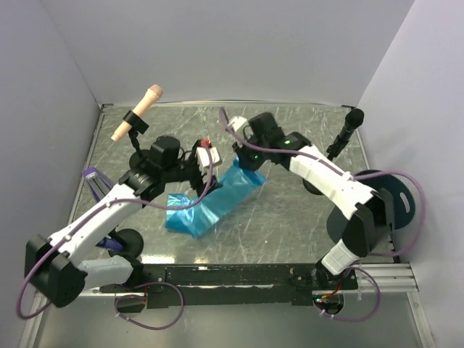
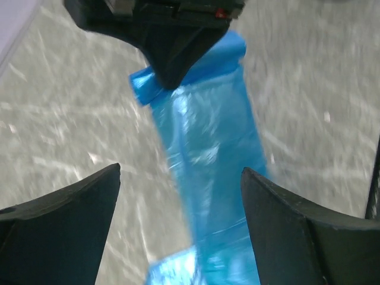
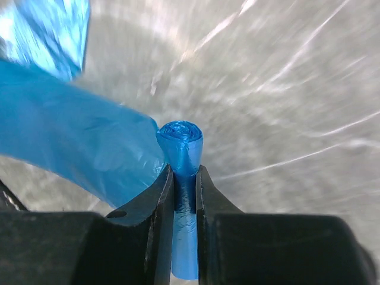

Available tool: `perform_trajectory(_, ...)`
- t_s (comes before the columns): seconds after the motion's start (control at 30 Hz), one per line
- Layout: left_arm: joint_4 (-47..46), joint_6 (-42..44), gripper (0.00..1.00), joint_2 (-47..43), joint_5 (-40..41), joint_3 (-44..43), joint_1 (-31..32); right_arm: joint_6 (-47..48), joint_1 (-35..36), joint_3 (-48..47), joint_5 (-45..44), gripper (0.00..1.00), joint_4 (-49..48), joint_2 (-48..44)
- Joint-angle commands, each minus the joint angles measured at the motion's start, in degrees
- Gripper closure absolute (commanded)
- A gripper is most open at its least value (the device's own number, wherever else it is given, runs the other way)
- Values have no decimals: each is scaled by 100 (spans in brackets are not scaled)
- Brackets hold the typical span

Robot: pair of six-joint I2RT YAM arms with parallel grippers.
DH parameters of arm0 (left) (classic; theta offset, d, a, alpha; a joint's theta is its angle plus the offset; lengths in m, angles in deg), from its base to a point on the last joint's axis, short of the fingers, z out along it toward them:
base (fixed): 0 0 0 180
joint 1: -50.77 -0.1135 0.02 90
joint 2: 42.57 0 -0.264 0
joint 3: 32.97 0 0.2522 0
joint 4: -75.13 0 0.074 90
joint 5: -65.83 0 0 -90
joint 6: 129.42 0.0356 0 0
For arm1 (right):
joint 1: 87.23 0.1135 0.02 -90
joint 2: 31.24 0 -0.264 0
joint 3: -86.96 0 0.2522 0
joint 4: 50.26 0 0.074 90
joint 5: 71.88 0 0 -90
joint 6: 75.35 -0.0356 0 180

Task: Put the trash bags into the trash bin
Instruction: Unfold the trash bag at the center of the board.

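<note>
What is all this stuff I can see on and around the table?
trash bag: one, bright blue, long sheet held up at one end over mid-table
roll: one, bright blue, tight end of that sheet, pinched in the right tool
trash bin: one, dark navy, right edge, partly behind the right arm
peach microphone: one, back left
black microphone: one, back right
stand base: one, black, round, near left
table: one, grey marbled
left arm: one, white and black, near left
right arm: one, white and black, near right
left tool: one, black, open above the sheet
right tool: one, black, shut on the roll
</note>
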Motion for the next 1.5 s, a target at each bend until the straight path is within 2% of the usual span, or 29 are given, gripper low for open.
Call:
perform_trajectory(0.0, -1029, -393, 12, 457, -556, -809, -25, -31, -100, -517, 104, 100, 37, -631)
perform_trajectory(0.3, -1934, -612, 11, 984, -882, -907, -156, 206, -92, -702, 201, 100, 125, -1124)
perform_trajectory(0.37, -1979, -639, 11, 1160, -1153, -977, -209, 206, -101, -684, 210, 100, 90, -1246)
perform_trajectory(0.57, -2172, -929, 19, 1854, -2181, -1433, -350, -83, -101, -667, 17, 100, 81, -1335)
perform_trajectory(0.67, -2452, -1174, 23, 2109, -2428, -1575, -367, -84, -101, -614, 25, 100, 28, -1344)
perform_trajectory(0.8, -2428, -1386, 36, 2496, -2876, -1943, -359, -172, -101, -614, -221, 100, -42, -1317)
perform_trajectory(0.9, -2129, -1403, 51, 2751, -3158, -2269, -368, -347, -109, -544, -624, 100, -173, -1326)
perform_trajectory(1.07, -1646, -1447, 76, 3146, -3431, -2778, -376, -698, -232, -552, -687, 100, -235, -1291)
perform_trajectory(1.13, -1268, -1491, 73, 3279, -3492, -2946, -420, -821, -302, -578, -617, 100, -244, -1300)
perform_trajectory(1.17, -1249, -1544, 68, 3297, -3492, -2955, -438, -857, -337, -587, -564, 100, -244, -1300)
perform_trajectory(1.33, -1786, -1799, 57, 3191, -3466, -2683, -429, -910, -364, -622, -520, 100, -244, -1300)
perform_trajectory(1.47, -1645, -1738, 61, 3253, -3528, -2762, -438, -980, -426, -622, -432, 100, -236, -1291)
